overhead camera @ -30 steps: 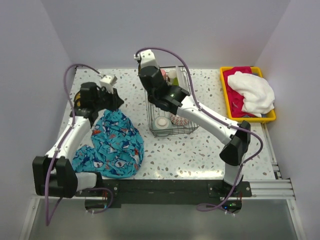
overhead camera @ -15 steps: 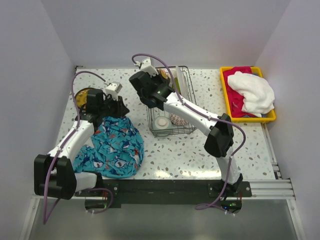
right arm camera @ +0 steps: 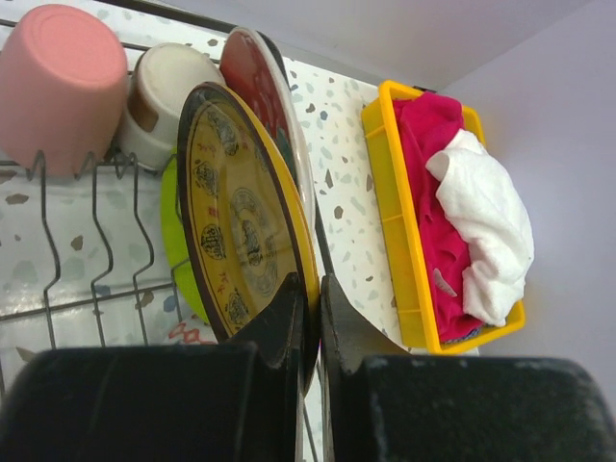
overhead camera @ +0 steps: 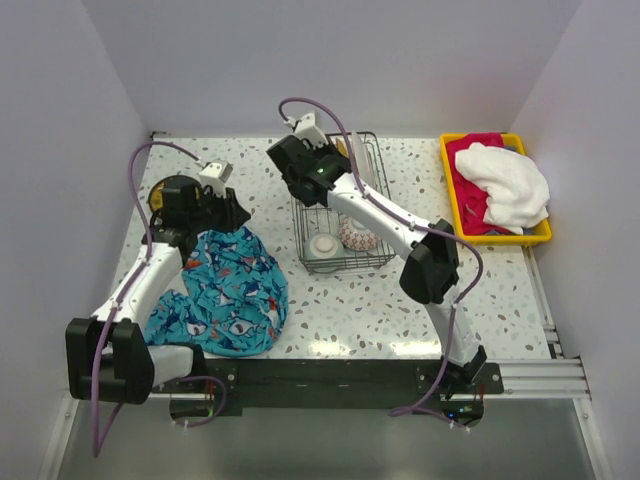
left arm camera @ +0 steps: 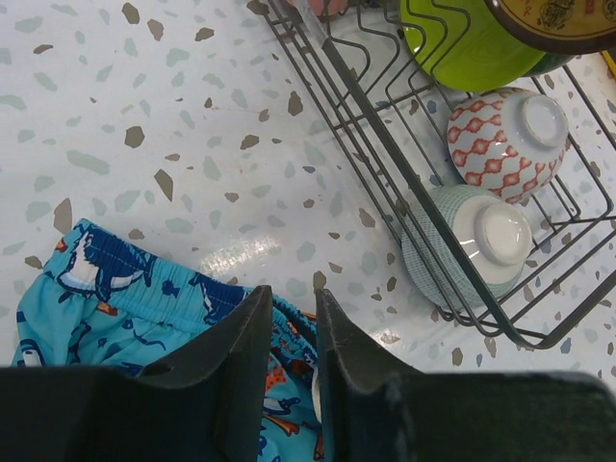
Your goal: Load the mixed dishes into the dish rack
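My right pincer point(right arm camera: 310, 289) pinches the yellow-olive plate point(right arm camera: 241, 231) in the dish rack point(overhead camera: 375, 215); my left pincer point(left arm camera: 292, 294) hangs slightly parted.

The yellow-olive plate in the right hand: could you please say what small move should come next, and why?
Probably open the right hand and release: it is shut on the rim of the yellow-olive plate, which looks upright in the dish rack beside the lime-green plate.

Left pincer point(left arm camera: 292, 300) ajar, right pincer point(right arm camera: 310, 291) closed.
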Robot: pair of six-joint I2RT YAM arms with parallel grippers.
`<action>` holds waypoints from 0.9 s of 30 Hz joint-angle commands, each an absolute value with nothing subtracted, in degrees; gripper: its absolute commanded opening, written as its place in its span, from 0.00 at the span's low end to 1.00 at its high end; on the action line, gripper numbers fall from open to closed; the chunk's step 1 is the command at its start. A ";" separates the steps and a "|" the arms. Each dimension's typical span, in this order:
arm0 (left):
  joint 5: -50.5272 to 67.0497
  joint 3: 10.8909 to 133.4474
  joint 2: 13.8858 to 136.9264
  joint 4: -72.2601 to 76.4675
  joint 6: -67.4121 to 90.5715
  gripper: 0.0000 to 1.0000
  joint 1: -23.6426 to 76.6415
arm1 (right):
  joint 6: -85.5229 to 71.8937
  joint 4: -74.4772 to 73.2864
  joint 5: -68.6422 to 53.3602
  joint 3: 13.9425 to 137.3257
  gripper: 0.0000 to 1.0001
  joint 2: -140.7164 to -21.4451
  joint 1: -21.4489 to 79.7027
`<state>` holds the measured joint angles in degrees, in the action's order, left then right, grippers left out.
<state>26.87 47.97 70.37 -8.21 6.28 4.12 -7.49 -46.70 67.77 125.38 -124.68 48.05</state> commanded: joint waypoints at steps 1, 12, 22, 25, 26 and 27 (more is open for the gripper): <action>28.04 47.81 70.57 -5.71 6.15 0.30 2.73 | -9.14 -46.32 69.61 129.46 0.00 -126.82 46.67; 28.30 48.08 72.86 -5.54 6.15 0.31 1.23 | -11.86 -49.91 68.29 133.51 0.00 -130.08 46.41; 29.09 49.83 75.93 -5.36 6.68 0.31 1.23 | -14.06 -51.77 64.25 133.76 0.00 -133.23 45.62; 28.74 50.27 76.29 -6.33 6.42 0.32 1.23 | -13.89 -51.25 63.99 136.32 0.00 -134.82 45.18; 28.74 50.36 76.20 -6.42 6.24 0.33 1.23 | -13.19 -50.46 63.98 136.14 0.00 -134.91 45.09; 28.65 50.27 76.20 -6.59 5.98 0.33 1.23 | -12.92 -50.28 63.90 135.97 0.00 -135.00 45.09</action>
